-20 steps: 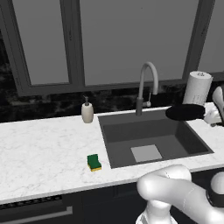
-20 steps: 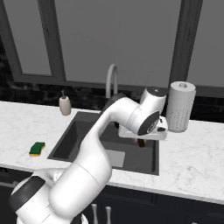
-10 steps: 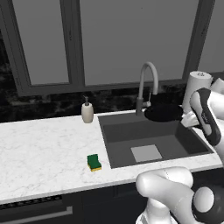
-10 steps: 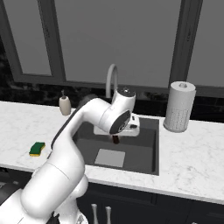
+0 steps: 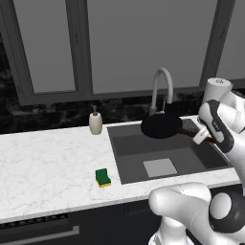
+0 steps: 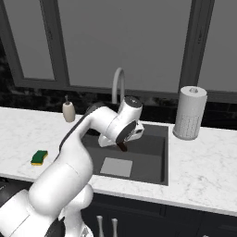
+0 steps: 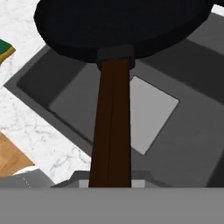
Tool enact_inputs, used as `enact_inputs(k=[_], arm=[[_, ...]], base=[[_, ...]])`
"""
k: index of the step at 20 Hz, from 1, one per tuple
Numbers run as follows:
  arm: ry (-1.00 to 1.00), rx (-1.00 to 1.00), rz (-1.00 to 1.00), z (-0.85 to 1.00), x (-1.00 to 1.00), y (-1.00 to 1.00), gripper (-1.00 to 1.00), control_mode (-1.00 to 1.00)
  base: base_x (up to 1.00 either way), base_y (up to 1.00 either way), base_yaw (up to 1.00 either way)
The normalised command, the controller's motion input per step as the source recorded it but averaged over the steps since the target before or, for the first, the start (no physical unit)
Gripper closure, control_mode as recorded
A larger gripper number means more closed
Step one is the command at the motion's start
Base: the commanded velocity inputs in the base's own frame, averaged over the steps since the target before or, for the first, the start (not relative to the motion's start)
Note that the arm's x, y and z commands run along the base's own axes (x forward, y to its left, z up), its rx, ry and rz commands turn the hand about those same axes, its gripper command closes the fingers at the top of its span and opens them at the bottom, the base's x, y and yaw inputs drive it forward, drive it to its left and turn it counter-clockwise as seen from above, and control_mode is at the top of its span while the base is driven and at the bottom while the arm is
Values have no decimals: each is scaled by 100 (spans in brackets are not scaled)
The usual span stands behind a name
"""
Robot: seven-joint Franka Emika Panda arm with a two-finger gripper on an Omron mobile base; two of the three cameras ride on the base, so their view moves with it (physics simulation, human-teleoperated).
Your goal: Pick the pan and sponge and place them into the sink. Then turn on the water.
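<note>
Above the sink [image 5: 210,158], the pan [image 5: 161,126] is being held by its handle in the closed gripper [image 5: 200,139]; a loose grip could be letting it tip and clatter down.

Pan [image 5: 161,126] held above sink [image 5: 128,158], sponge [image 5: 102,177] on counter [image 5: 48,162]

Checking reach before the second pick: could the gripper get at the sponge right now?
Probably not yet: the gripper is shut on the pan, held over the sink. The sponge lies on open counter, nothing around it.
</note>
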Motion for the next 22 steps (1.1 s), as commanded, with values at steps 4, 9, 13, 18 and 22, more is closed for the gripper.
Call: enact_inputs(k=[4, 9, 13, 18, 22], arm=[[-1, 0, 15, -25, 54, 19, 100, -100], [0, 0, 13, -47, 47, 1, 100, -100], [0, 0, 12, -53, 52, 0, 100, -100], [0, 0, 9, -55, 43, 0, 100, -100], [0, 0, 5, -59, 37, 0, 100, -100]], base=[[0, 0, 0], [0, 0, 0], [0, 0, 0], [0, 0, 0], [0, 0, 0]])
